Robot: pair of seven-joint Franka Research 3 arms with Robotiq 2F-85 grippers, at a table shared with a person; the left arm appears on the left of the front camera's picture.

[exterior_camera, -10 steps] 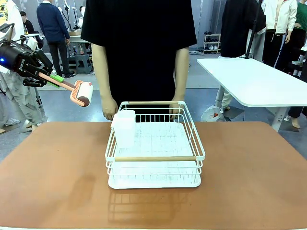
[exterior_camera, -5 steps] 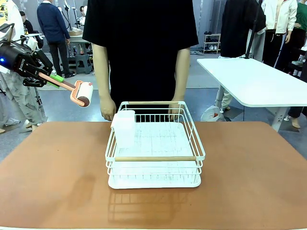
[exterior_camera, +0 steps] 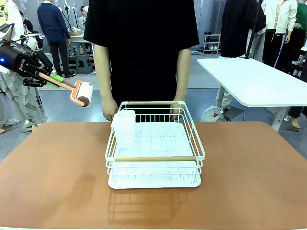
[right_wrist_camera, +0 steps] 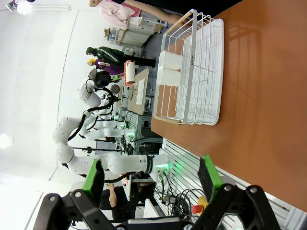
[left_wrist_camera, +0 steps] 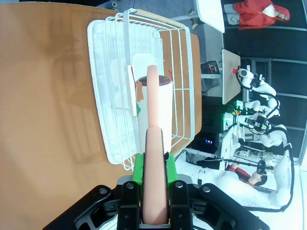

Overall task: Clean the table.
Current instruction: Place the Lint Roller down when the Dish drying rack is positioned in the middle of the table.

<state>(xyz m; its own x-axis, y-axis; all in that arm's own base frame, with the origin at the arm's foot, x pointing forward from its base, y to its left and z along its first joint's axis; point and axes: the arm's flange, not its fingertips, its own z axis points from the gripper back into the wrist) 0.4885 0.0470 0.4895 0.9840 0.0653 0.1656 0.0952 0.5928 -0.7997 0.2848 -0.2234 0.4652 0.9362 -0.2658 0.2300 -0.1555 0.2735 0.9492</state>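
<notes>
The terracotta worktop (exterior_camera: 249,177) is carrying a white wire rack (exterior_camera: 154,152) that is sitting about midway between its left and right edges, closer to the far edge. A translucent white container (exterior_camera: 124,127) is standing in the rack's far-left corner, and 2 wooden handle bars are crossing the rack at its near and far sides. A person in a black shirt is standing at the far edge, with a hand (exterior_camera: 109,108) hanging just behind the rack.

The left tool (exterior_camera: 46,75) is hovering high beyond the worktop's far-left corner, clenching the pink handle of a lint roller (exterior_camera: 82,93) between its green pads (left_wrist_camera: 139,168); the roller head is pointing toward the person. In the right wrist view, the right tool (right_wrist_camera: 152,177) is spreading its fingers wide with nothing between them, off the worktop's edge.
</notes>
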